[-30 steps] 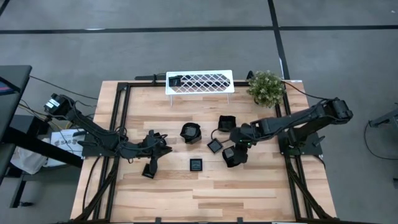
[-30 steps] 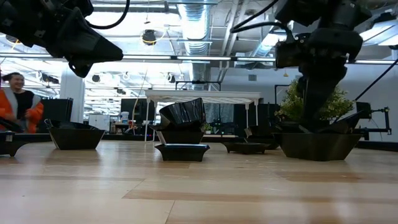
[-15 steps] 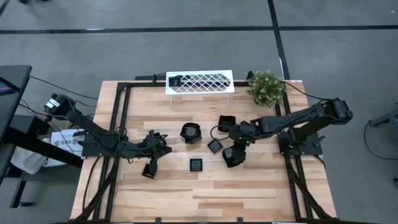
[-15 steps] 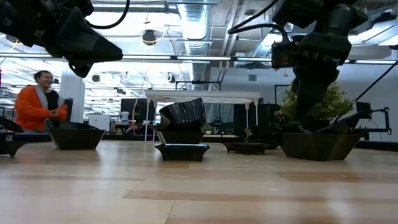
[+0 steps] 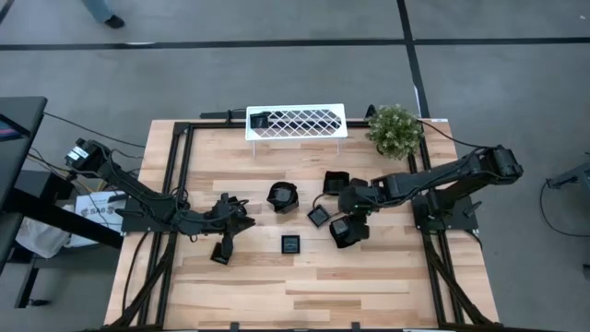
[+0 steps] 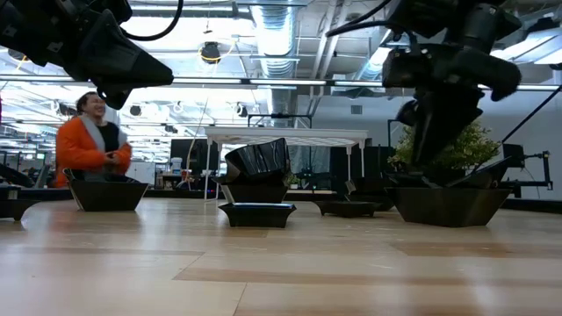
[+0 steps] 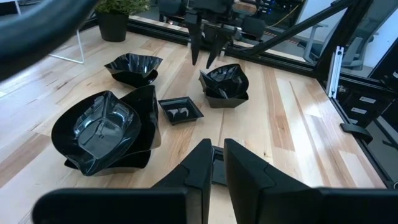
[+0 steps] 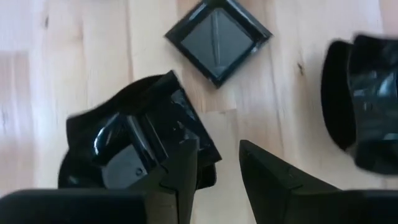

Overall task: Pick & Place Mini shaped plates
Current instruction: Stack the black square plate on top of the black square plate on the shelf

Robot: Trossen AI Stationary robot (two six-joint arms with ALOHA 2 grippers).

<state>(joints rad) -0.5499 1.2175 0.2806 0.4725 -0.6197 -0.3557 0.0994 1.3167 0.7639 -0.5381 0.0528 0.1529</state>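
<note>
Since your right gripper (image 5: 346, 208) hangs over the middle-right of the table, right above the angular stack of deep plates (image 5: 344, 231), the relation that matters is which finger sits on which side of that stack's rim. Seen through the right wrist camera, the fingers (image 8: 180, 168) stand spread with a clear gap and pinch nothing; one fingertip overlaps the stack's near corner (image 8: 134, 149), the other hangs over bare wood beside it. So the rim lies just between the fingers and slightly to one side, not centred. You would likely need to bring the gripper a touch toward the stack before lowering, so the wall falls inside the gap.

Close by are a flat square plate (image 5: 318, 216) toward the table's centre and a deep dish (image 5: 336, 182) toward the white lattice rack (image 5: 296, 122); both are near the gripper, so a slanted descent could nudge one.

Your left gripper (image 5: 224, 242) waits over the left-middle of the table. Its fingers (image 7: 198, 167) stand slightly apart, holding nothing, with another small square plate (image 5: 292, 244) just beyond them. The round-rimmed stack (image 5: 283, 196) lies between the arms.

For the angular stack, the right arm is plainly nearer.
</note>
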